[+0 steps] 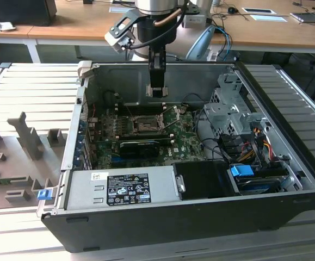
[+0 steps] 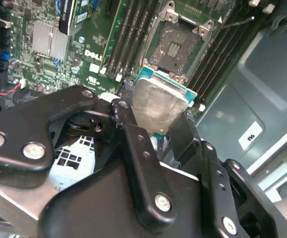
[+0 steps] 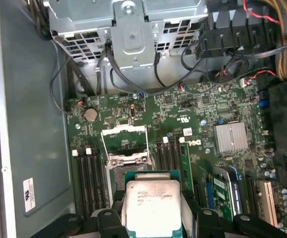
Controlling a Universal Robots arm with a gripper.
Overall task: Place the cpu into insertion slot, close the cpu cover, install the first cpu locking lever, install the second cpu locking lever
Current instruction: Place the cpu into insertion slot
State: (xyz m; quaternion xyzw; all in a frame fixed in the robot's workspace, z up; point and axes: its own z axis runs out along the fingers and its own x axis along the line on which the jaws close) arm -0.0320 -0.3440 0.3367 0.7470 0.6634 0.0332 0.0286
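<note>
I have the gripper [image 1: 158,92] clamped on the edges of the cpu [image 3: 153,208], holding it above the uncovered insertion slot [image 3: 126,146].

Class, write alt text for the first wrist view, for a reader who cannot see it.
The gripper holds the cpu, pale metal top toward the camera, between its black jaws over a green motherboard. The empty insertion slot lies just beyond the chip, with a metal cage and dark cables farther off.

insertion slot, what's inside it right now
In the second wrist view the insertion slot shows only its bare dark contact bed, no chip. The cpu, clamped in the gripper, hides one edge of it.
</note>
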